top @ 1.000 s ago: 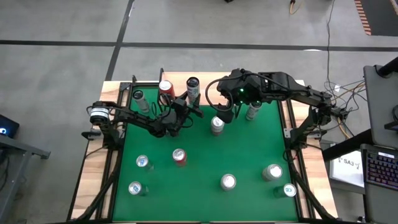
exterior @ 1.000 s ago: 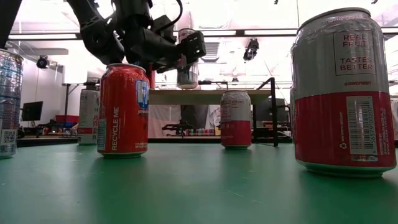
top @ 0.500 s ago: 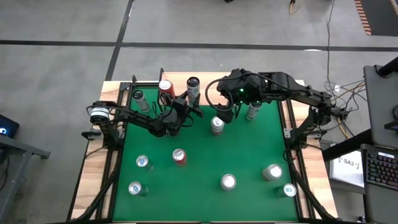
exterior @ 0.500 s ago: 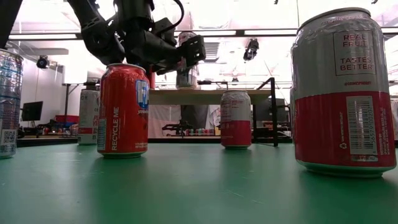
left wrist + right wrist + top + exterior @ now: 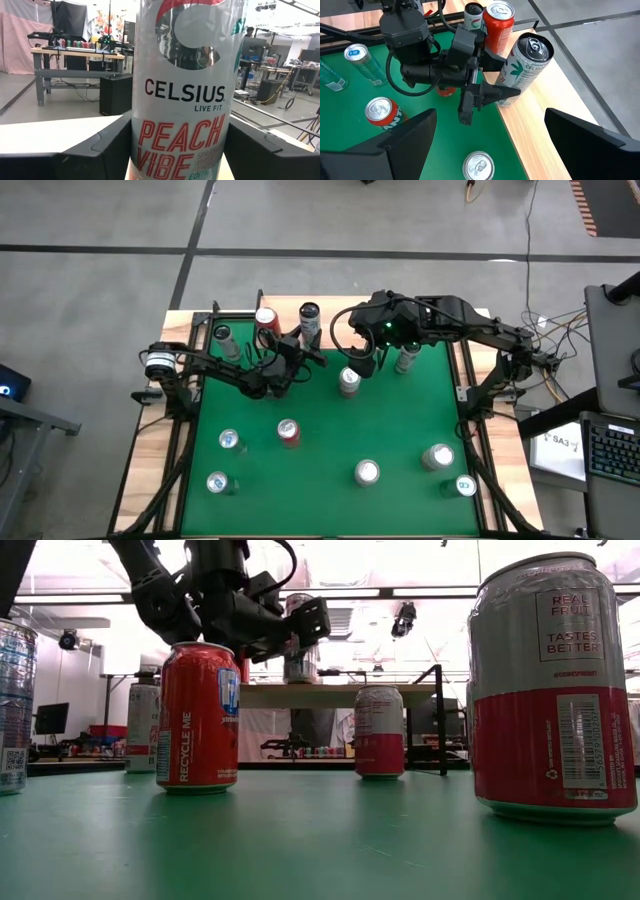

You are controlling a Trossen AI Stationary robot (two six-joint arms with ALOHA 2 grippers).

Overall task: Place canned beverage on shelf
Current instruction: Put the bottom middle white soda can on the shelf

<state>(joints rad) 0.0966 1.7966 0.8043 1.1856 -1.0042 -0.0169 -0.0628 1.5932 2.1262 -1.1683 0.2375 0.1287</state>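
A tall silver Celsius can [image 5: 180, 100] stands on the light wooden shelf [image 5: 535, 125] at the table's far edge. The high view also shows this can [image 5: 310, 313]. My left gripper [image 5: 505, 75] reaches level to it from the near left, one finger on each side, and is shut on it. The low view shows the can's lower part [image 5: 300, 665] under that gripper, just over the shelf top [image 5: 340, 695]. My right gripper [image 5: 362, 365] hangs open, raised above the far middle of the green table, holding nothing. My left gripper pinches the Celsius can's lower body [image 5: 137, 145] between its two fingers, one finger [image 5: 492, 92] on each side. The fingers come level from the table's near left and lie across the upright can. The can's base rests on the shelf top.
A red can [image 5: 266, 320] stands on the shelf to the left, and a slim can on the green table's far left corner. Several cans dot the green table, among them a silver one [image 5: 348, 380] under my right gripper and a red one [image 5: 288, 430]. Black frame rails edge the table.
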